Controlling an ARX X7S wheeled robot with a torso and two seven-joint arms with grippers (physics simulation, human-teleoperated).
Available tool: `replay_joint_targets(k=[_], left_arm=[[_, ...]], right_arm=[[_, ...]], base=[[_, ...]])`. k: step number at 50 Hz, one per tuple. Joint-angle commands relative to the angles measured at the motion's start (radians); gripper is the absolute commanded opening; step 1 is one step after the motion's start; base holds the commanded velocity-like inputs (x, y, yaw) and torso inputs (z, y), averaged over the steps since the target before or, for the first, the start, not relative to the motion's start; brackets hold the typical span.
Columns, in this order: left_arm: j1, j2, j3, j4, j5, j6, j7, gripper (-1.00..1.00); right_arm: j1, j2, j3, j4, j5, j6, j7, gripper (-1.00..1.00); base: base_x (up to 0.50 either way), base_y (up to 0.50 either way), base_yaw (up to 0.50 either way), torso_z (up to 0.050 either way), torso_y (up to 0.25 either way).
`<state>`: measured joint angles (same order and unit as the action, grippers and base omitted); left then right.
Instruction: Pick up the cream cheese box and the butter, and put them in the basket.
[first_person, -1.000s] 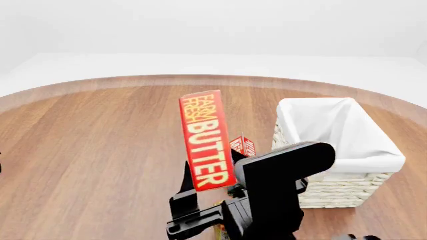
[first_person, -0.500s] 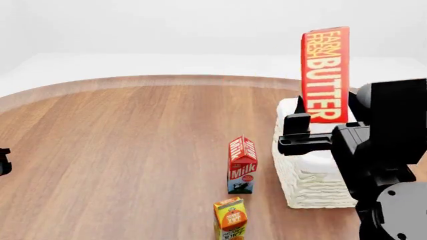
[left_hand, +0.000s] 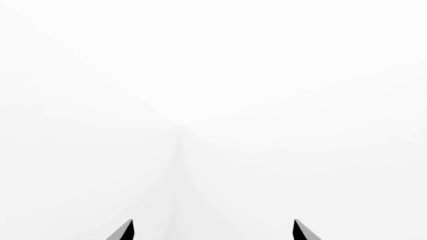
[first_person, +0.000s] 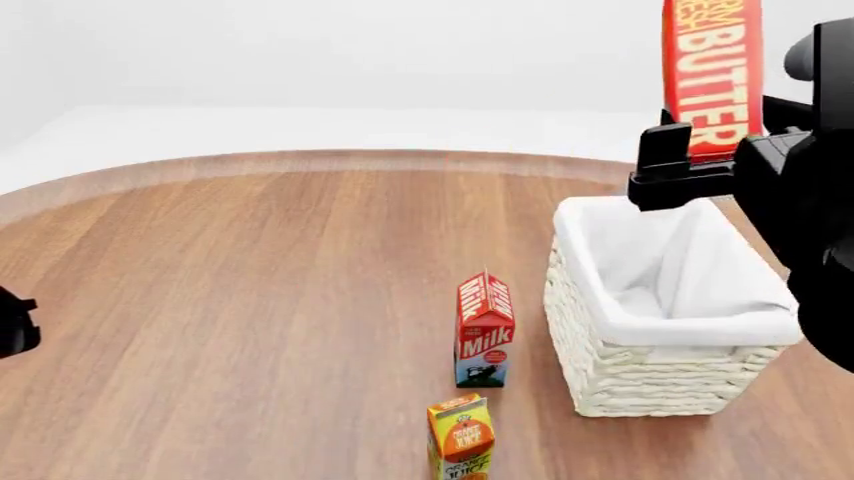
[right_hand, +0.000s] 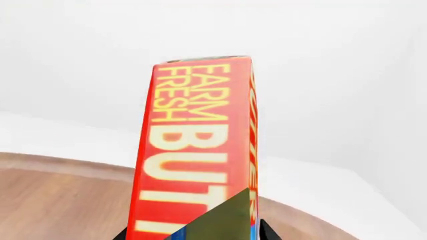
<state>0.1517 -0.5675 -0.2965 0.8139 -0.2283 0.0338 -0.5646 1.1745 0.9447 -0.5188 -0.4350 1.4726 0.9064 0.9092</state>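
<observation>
The butter (first_person: 714, 70) is a red box with yellow lettering, held upright in the air above the far right side of the basket (first_person: 641, 375). My right gripper (first_person: 703, 155) is shut on its lower end. In the right wrist view the butter (right_hand: 193, 150) fills the middle, and the right gripper (right_hand: 197, 235) clamps its near end, where a dark olive and blue patch overlaps it. The basket is off-white wicker with a white cloth lining, and its inside shows only cloth. The cream cheese box is not plainly in view. My left gripper (left_hand: 213, 232) is open, facing a blank white background.
A red milk carton (first_person: 483, 330) stands just left of the basket. An orange juice carton (first_person: 462, 438) stands nearer me, at the lower edge of the head view. All of them rest on the round wooden table (first_person: 240, 280). A dark bit of my left arm (first_person: 11, 330) shows at the left edge.
My right arm has carried the butter up and to the right, from over the table's front to above the basket's far side. The milk and juice cartons have come into view.
</observation>
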Motion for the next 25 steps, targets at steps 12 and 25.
replay_joint_targets(k=[12,25], left_arm=[[-0.001,0.015,-0.002,0.009,0.028,-0.002,0.021,1.0],[-0.003,0.012,0.002,0.011,0.024,-0.011,0.022,1.0]], right_arm=[[0.166,-0.06,-0.05,0.408,-0.072,0.133,-0.369,-1.0],[0.317,-0.133,-0.178,0.706,-0.269,0.165,-0.519,-1.0]], base=[[0.0,0.0,0.0,0.001,0.001],[0.0,0.0,0.0,0.0,0.002]])
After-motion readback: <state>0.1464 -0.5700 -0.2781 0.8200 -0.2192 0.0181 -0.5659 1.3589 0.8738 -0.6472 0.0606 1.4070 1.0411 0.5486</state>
